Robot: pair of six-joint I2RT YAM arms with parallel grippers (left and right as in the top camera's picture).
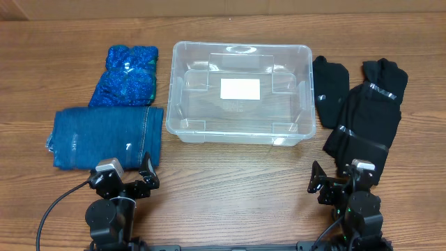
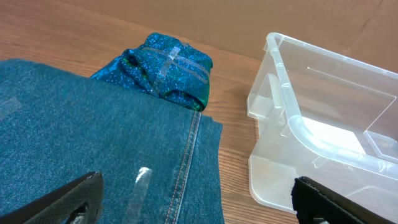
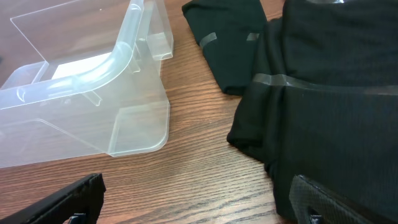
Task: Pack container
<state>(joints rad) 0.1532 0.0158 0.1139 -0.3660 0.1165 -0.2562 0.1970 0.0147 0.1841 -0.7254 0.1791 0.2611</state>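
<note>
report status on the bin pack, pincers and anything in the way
Left pincer open, empty, at the jeans. Right pincer open, empty, at the black clothes. Container upright, nothing inside. Opening unobstructed.

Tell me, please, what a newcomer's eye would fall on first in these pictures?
The clear, empty container sits mid-table, with a white label on its base. Left of it lie folded denim and, beyond that, a glittery blue-green taped bundle. Right of it lie a small black garment and a larger black garment.
</note>
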